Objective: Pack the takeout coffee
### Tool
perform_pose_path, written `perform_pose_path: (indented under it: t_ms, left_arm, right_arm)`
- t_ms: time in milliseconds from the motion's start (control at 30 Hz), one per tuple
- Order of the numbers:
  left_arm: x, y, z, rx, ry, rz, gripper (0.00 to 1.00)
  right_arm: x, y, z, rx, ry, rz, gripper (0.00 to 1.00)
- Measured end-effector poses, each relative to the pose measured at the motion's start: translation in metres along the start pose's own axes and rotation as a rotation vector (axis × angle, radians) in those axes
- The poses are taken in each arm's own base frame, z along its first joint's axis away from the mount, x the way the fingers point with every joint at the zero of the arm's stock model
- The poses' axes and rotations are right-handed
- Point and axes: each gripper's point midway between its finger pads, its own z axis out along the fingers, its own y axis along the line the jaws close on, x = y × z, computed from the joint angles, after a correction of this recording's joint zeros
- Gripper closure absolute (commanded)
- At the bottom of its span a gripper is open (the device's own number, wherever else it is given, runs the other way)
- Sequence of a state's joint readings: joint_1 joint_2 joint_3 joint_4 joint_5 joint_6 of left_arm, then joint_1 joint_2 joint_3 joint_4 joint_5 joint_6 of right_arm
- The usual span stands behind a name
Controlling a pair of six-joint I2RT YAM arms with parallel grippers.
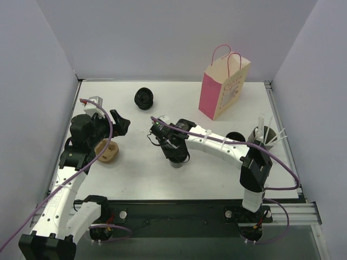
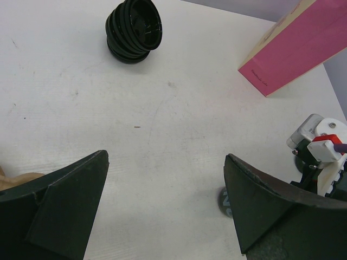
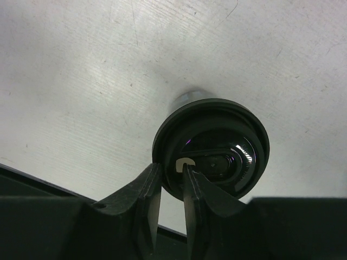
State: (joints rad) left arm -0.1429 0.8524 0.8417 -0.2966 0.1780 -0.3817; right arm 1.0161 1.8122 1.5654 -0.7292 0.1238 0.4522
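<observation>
One takeout coffee cup [image 1: 178, 160], grey with a black lid, stands upright on the white table near the middle. In the right wrist view its lid [image 3: 217, 146] fills the centre. My right gripper [image 3: 172, 170] straddles the lid's rim, one finger outside and one on the lid by the sip hole. The jaws stand a narrow gap apart, and whether they still pinch the rim is unclear. A second black-lidded cup [image 1: 235, 137] shows behind the right arm. My left gripper [image 2: 165, 184] hangs wide open over bare table, holding nothing. The pink paper bag [image 1: 222, 86] stands upright at the back right.
A short ribbed black stack [image 1: 145, 98] lies on its side at the back centre. A grey cup with white sticks [image 1: 264, 135] stands at the right edge. A tan round piece [image 1: 107, 151] sits under the left arm. Grey walls enclose the table.
</observation>
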Motion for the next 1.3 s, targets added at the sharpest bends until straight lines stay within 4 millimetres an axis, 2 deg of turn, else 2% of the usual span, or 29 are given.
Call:
perform_pose_path:
  t_ms: [233,467,600,833,900,967,1000,1133,1300]
  left_arm:
    - [0.001,0.001,0.000,-0.007,0.002,0.000,0.03]
    - [0.000,0.001,-0.002,-0.007,0.000,0.003,0.03]
    - [0.005,-0.001,0.000,-0.005,0.013,0.021,0.03]
    - [0.020,-0.022,0.002,0.034,0.049,0.102,0.03]
    - [0.026,-0.027,0.005,0.041,0.068,0.128,0.03]
    - [0.034,-0.029,0.010,0.042,0.092,0.141,0.03]
    - [0.039,-0.029,0.013,0.042,0.110,0.144,0.03]
    - [0.050,-0.027,0.021,0.035,0.154,0.138,0.03]
    - [0.061,-0.032,0.019,0.042,0.194,0.130,0.03]
  right_arm:
    - [-0.003,0.001,-0.002,-0.004,-0.007,0.006,0.69]
    - [-0.029,-0.004,-0.025,-0.059,-0.070,0.057,0.68]
    - [-0.058,-0.021,-0.050,-0.115,-0.134,0.132,0.68]
    - [-0.126,-0.060,-0.106,-0.197,-0.310,0.259,0.67]
    - [-0.136,-0.066,-0.118,-0.207,-0.350,0.275,0.66]
    - [-0.133,-0.068,-0.123,-0.215,-0.363,0.281,0.67]
    - [-0.126,-0.067,-0.121,-0.219,-0.357,0.281,0.67]
    - [-0.092,-0.066,-0.101,-0.215,-0.265,0.279,0.67]
    - [-0.088,-0.065,-0.088,-0.222,-0.223,0.314,0.66]
